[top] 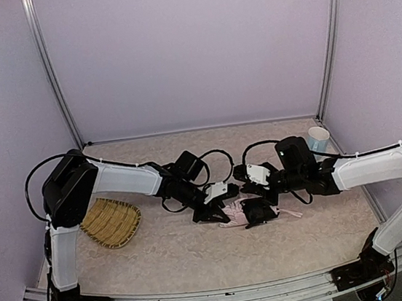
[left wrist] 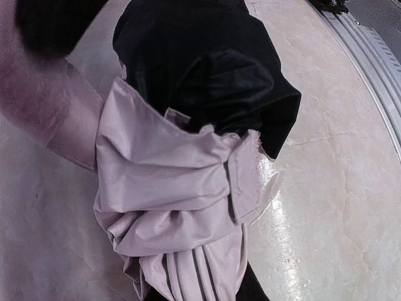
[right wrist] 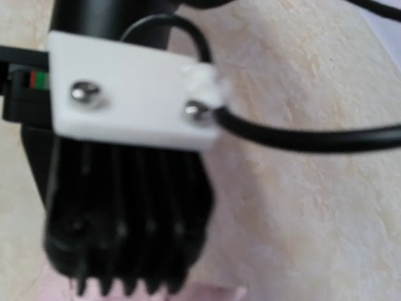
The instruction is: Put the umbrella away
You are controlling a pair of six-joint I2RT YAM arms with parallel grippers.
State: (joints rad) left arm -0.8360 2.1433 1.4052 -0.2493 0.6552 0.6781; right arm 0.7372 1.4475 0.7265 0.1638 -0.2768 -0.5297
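The beige, marbled tabletop (top: 200,261) carries everything. The left arm (top: 127,180) reaches from the near left corner towards the middle, and the right arm (top: 372,166) comes in from the near right corner to meet it there.

A woven straw tray (top: 111,222) lies close to the left edge, well apart from the other things. Its woven floor is in plain view from rim to rim.

The umbrella (top: 232,213) lies folded on the middle of the tabletop, a little nearer the near edge than the far one, as a small pink bundle between the two claws. The left wrist view shows it close up (left wrist: 169,188): crumpled pale pink fabric gathered into pleats, with the black lining spilling out above it.

The left gripper (top: 210,212) sits against the bundle's left side, and the right gripper (top: 260,213) sits over its right side. The left claw's fingers are slightly apart, most likely gripping the fabric; the right claw's fingers are together, and I cannot tell whether they grip the fabric.

The right wrist view is blurred and filled by a black ribbed block (right wrist: 125,207) with a white plate (right wrist: 131,94) screwed to it and a black cable (right wrist: 301,135) running off to the right.

A small pale blue cup (top: 319,138) stands upright near the far right corner. What it holds cannot be made out.
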